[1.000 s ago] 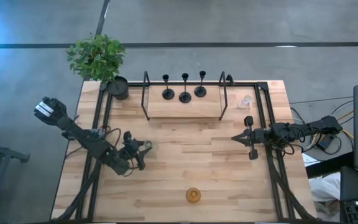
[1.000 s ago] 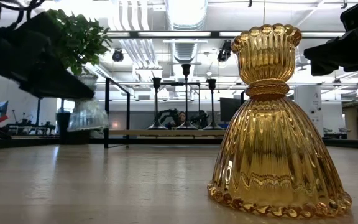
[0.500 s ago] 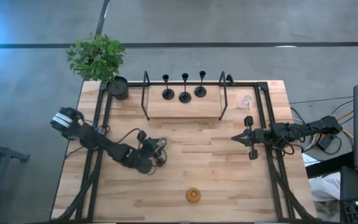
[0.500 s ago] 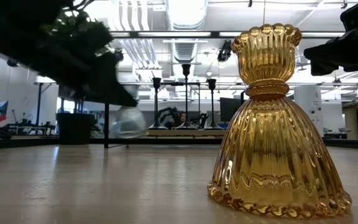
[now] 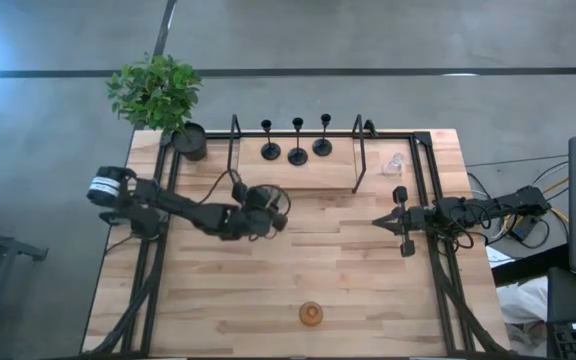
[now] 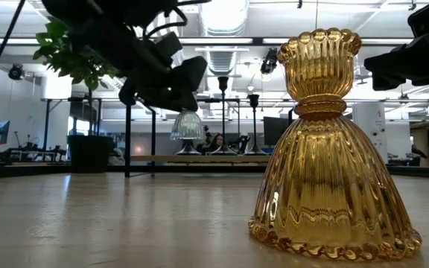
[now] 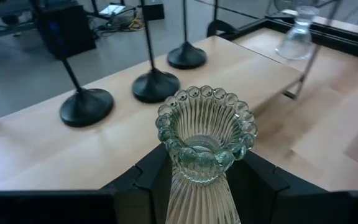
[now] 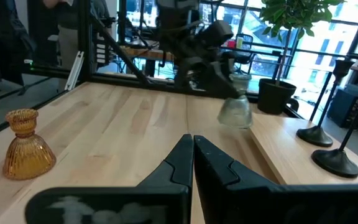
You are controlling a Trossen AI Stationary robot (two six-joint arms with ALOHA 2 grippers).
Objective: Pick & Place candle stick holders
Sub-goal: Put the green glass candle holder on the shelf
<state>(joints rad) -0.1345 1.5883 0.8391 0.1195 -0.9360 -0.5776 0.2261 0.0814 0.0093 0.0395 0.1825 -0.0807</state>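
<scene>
My left gripper [image 5: 271, 203] is shut on the grey-green glass candle stick holder [image 7: 205, 140] and carries it above the table's middle, just in front of the raised wooden shelf [image 5: 258, 176]. Three black holders [image 5: 297, 154] stand on their round bases on that shelf. The clear glass holder [image 5: 395, 162] stands on the table right of the shelf. The amber holder [image 5: 311, 313] stands on its base near the front edge. My right gripper [image 5: 398, 222] waits shut at the right side. My left gripper pinches the holder between its two fingers [image 7: 143, 180] at the ribbed neck [image 7: 197, 177] just below the beaded cup. The fingers come nearly level from the table's left, slanting a little down. The holder stands upright, its bell-shaped base [image 6: 188, 126] hanging clear of the table.
A black pot with a green plant [image 5: 190, 140] stands at the far left corner. Black metal posts [image 5: 358, 150] frame the shelf at both ends, and black rails [image 5: 423, 190] run along the table's sides. Bare wood lies between the shelf and the amber holder.
My left gripper has swung from the table's left side toward the right and far edge, up to the shelf's front, rising a little. The grey-green holder has travelled with it, lifted clear of the table the whole way. My right arm has kept still.
</scene>
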